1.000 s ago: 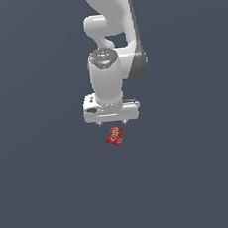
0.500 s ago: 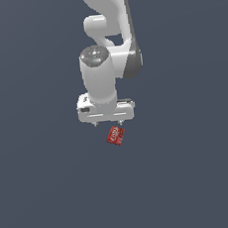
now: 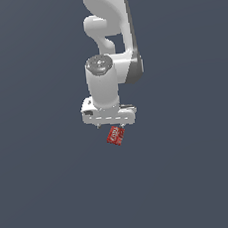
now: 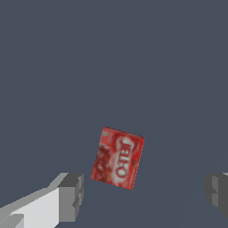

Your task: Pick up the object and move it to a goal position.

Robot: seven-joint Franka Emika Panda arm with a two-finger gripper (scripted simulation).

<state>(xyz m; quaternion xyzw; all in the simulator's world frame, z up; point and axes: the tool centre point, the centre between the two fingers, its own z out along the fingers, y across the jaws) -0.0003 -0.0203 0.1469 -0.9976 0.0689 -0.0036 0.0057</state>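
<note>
We've slid toward the exterior view's left and lower; fingers (image 4: 71, 196) spread wide, holding nothing. The small red rectangular box with whitish lettering (image 4: 117, 158) lies on the grey tabletop (image 3: 192, 177), between and ahead of them, long axis tilted.

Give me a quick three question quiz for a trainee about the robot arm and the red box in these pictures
1. True or false: the jaws are closed on the red box.
2. The surface under the box is: A) white B) dark grey-blue C) green.
3. What color are the markings on top of the box?

Key:
1. False: in the wrist view the gripper is open, with the box lying apart from both fingers.
2. B
3. Whitish
</note>
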